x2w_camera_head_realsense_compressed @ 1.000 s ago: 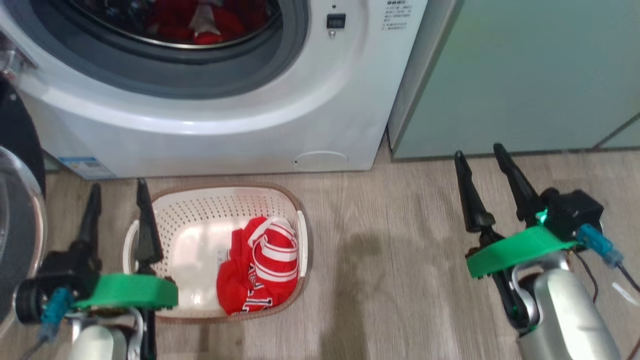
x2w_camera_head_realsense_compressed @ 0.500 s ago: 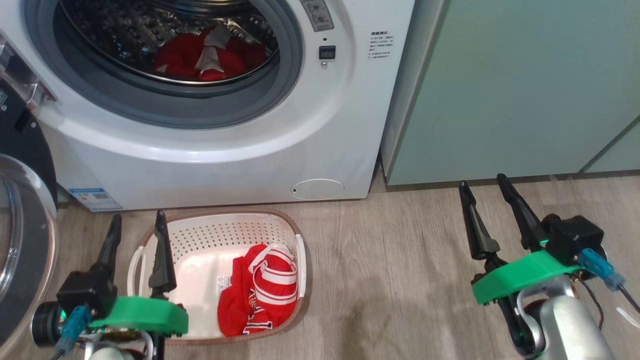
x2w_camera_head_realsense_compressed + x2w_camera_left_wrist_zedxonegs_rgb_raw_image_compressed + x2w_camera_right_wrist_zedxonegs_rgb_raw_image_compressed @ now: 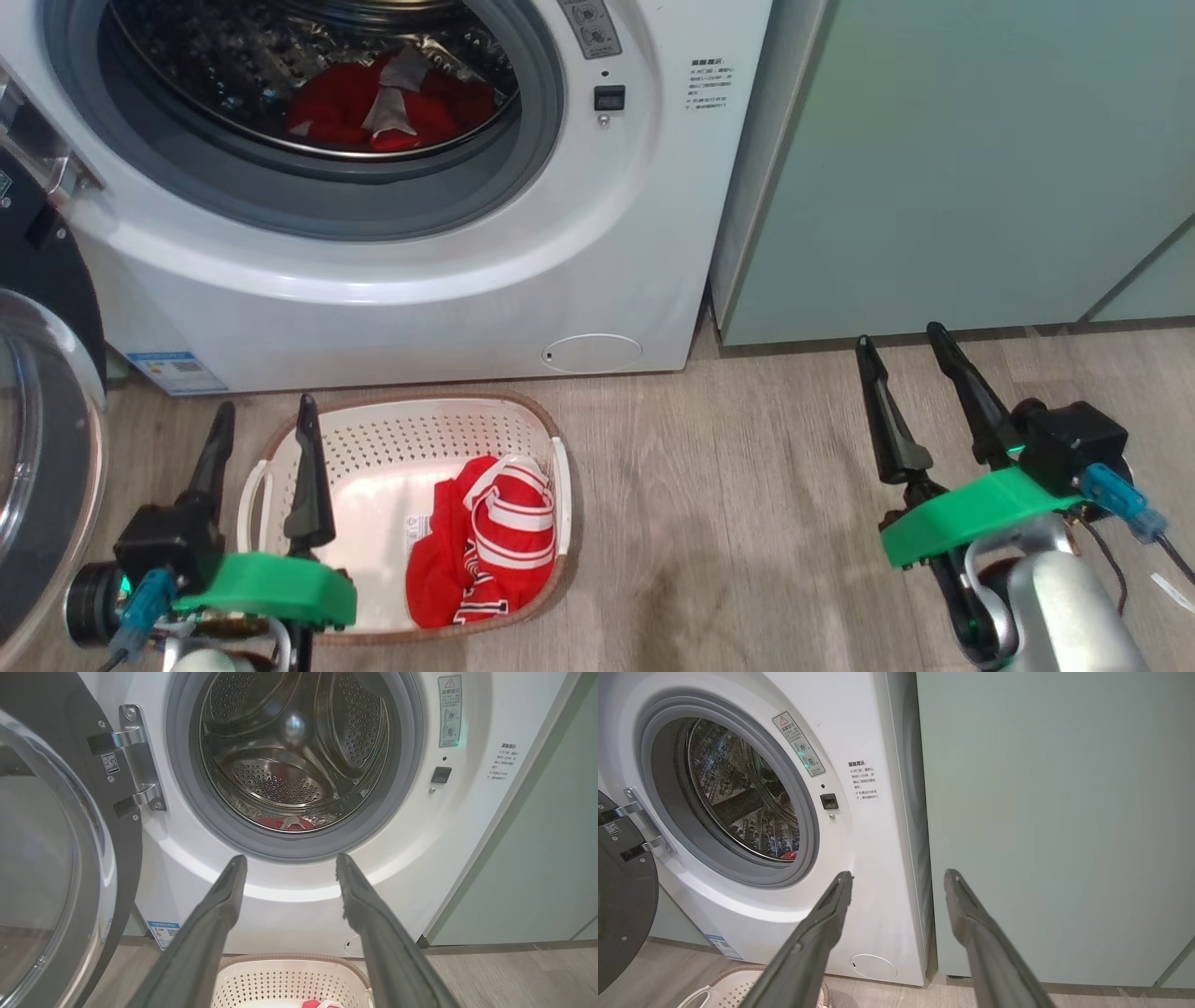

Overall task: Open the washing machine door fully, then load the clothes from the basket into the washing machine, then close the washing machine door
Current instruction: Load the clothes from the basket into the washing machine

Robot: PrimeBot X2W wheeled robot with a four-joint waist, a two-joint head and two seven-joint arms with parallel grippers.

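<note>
The white washing machine (image 3: 392, 280) stands open, its door (image 3: 47, 448) swung out to the left, black ring and glass bowl facing me. Red clothes (image 3: 373, 103) lie at the bottom of the steel drum (image 3: 289, 756). More red clothes (image 3: 490, 541) with white stripes rest in the right half of the cream basket (image 3: 373, 439) on the floor before the machine. My left gripper (image 3: 261, 420) hovers open over the basket's left rim, holding nothing. My right gripper (image 3: 901, 341) hangs open above bare floor, well right of the basket. Both wrist views show spread, empty fingers (image 3: 224, 896) (image 3: 831, 910).
Pale green cabinets (image 3: 962, 159) stand flush against the machine's right side. Grey wood-look floor (image 3: 728, 504) stretches between the basket and my right arm. The small round white flap (image 3: 592, 353) sits low on the machine front. The door hinge (image 3: 135, 760) is left of the opening.
The head camera has tilted up, bringing the drum opening into fuller view. Both grippers remain open and empty, much as before relative to the basket.
</note>
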